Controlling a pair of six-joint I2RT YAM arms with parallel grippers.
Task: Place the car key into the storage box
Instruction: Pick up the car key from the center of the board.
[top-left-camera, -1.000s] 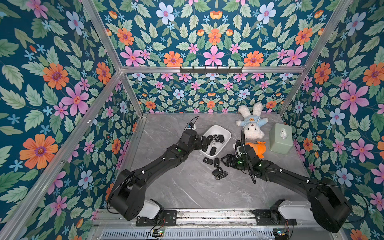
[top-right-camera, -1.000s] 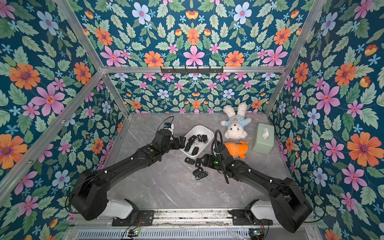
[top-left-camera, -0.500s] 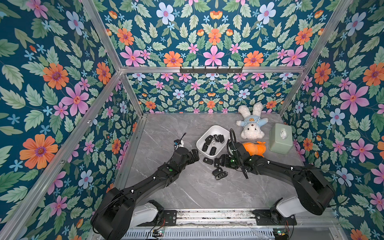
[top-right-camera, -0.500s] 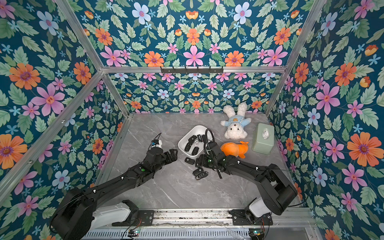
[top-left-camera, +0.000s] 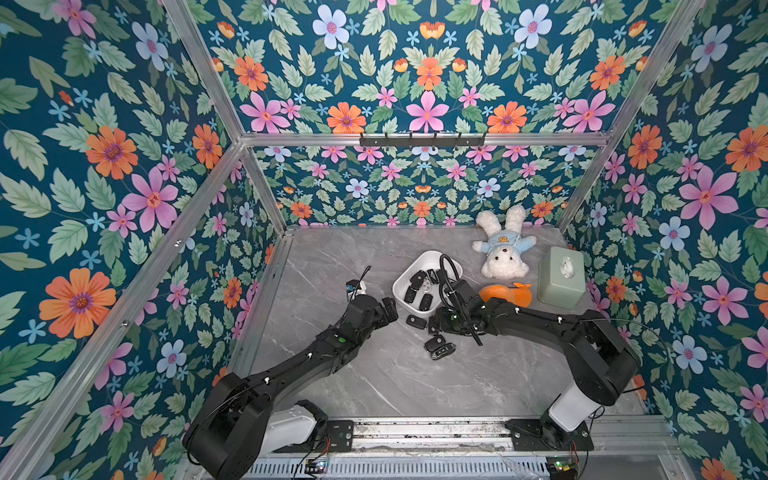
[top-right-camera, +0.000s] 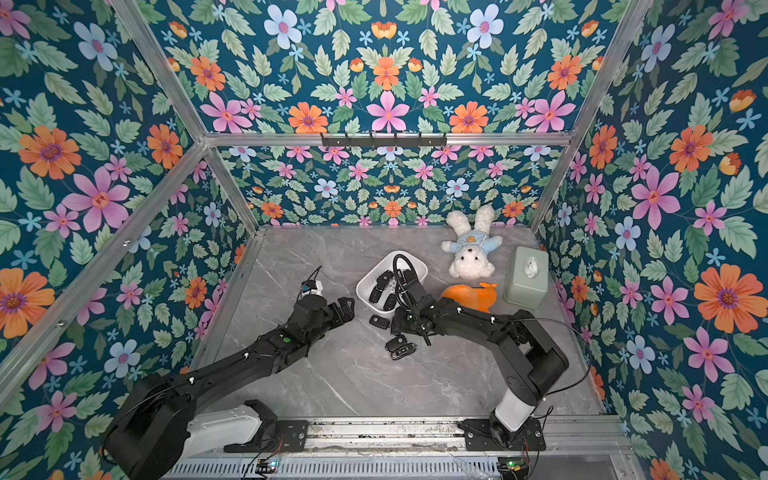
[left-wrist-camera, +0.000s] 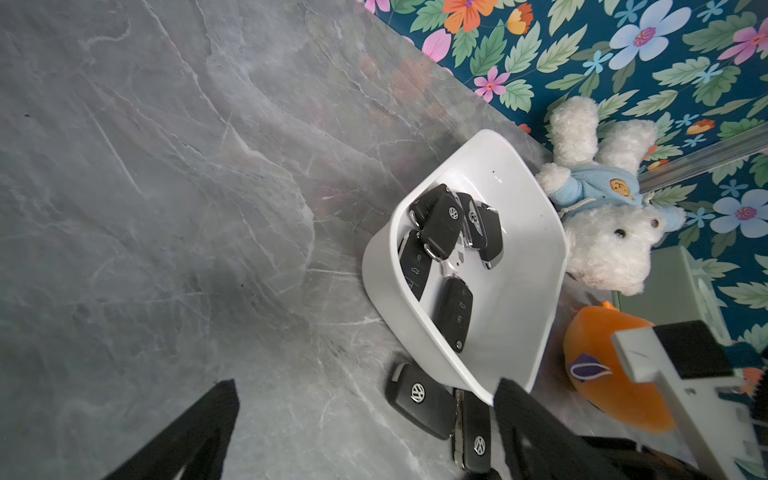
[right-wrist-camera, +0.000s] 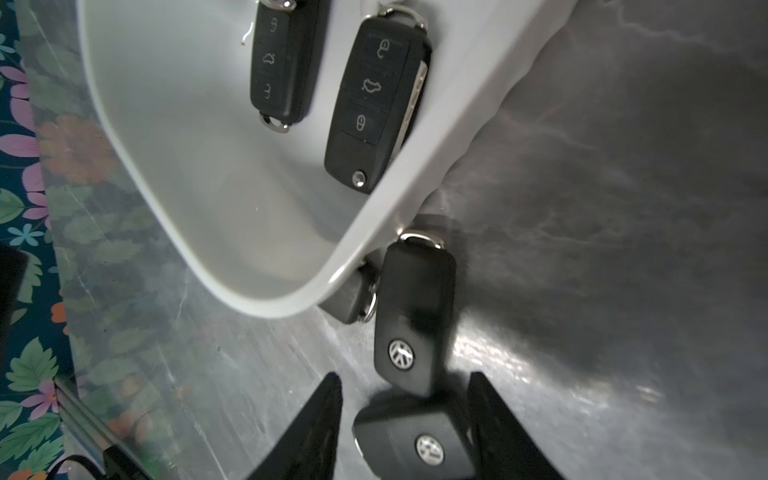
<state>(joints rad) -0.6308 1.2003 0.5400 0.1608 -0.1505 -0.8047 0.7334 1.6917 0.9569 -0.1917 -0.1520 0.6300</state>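
Note:
The white storage box (top-left-camera: 428, 257) (top-right-camera: 390, 257) stands mid-table with several black car keys inside. My right gripper (top-left-camera: 436, 326) (right-wrist-camera: 405, 395) is low at the box's near corner, its jaws closed in on a black car key (right-wrist-camera: 415, 440) that lies flat on the table. A second key (right-wrist-camera: 415, 316) (top-left-camera: 415, 321) lies just beyond it, against the box rim (right-wrist-camera: 374, 216). Two more keys (top-left-camera: 438, 347) lie nearer the front. My left gripper (top-left-camera: 388, 309) (left-wrist-camera: 365, 415) hovers left of the box, wide open with nothing between its fingers.
A white plush bunny (top-left-camera: 503, 249), an orange plush (top-left-camera: 505, 293) and a pale green tissue box (top-left-camera: 559, 276) sit right of the storage box. Floral walls close in the back and both sides. Grey marble table (top-left-camera: 332, 257) stretches left of the box.
My left arm has drawn back from over the box to its left side. My right gripper has slid left to the key at the box's corner and narrowed its jaws onto it.

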